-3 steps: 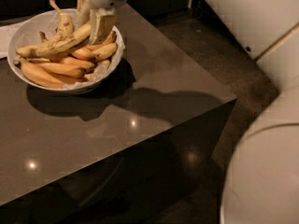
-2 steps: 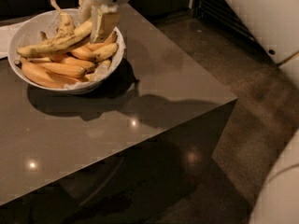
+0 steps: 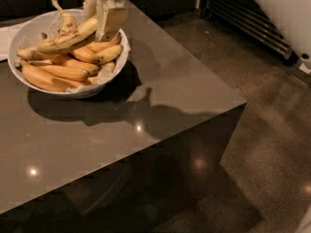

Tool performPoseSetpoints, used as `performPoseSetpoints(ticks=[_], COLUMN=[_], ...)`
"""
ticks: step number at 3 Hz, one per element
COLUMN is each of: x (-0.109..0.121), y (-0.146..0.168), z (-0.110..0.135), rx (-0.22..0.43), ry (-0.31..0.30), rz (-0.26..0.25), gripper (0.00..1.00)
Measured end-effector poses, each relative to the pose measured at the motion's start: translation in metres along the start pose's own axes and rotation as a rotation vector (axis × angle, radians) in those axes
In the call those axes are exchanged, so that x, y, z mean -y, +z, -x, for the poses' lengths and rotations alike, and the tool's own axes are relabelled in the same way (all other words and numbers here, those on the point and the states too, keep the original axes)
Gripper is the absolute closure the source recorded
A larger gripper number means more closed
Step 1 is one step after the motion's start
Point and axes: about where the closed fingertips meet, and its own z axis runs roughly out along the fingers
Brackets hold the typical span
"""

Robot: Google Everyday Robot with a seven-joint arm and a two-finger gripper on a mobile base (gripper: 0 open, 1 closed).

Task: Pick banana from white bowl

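While the white bowl (image 3: 30, 29) sits unmoved on the counter (image 3: 160, 96), the banana (image 3: 56, 43) lies atop the pile, its right end tipped slightly higher now, clenched in the hand (image 3: 98, 23); the lift looks just begun.

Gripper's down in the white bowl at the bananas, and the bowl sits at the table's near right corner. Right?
Not quite. The camera view shows the white bowl at the table's far left, not its near right corner. The gripper is down in it at the bananas, as you said.
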Motion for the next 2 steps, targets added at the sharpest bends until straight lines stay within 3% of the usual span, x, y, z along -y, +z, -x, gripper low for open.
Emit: performPoseSetpoints(ticks=[1,2], x=[-0.011,-0.035], y=[-0.013,-0.04], z=[-0.001,-0.002], rx=[0.002,-0.01], ry=[0.031,0.095], rz=[-0.059,-0.16], gripper=[1.0,1.0])
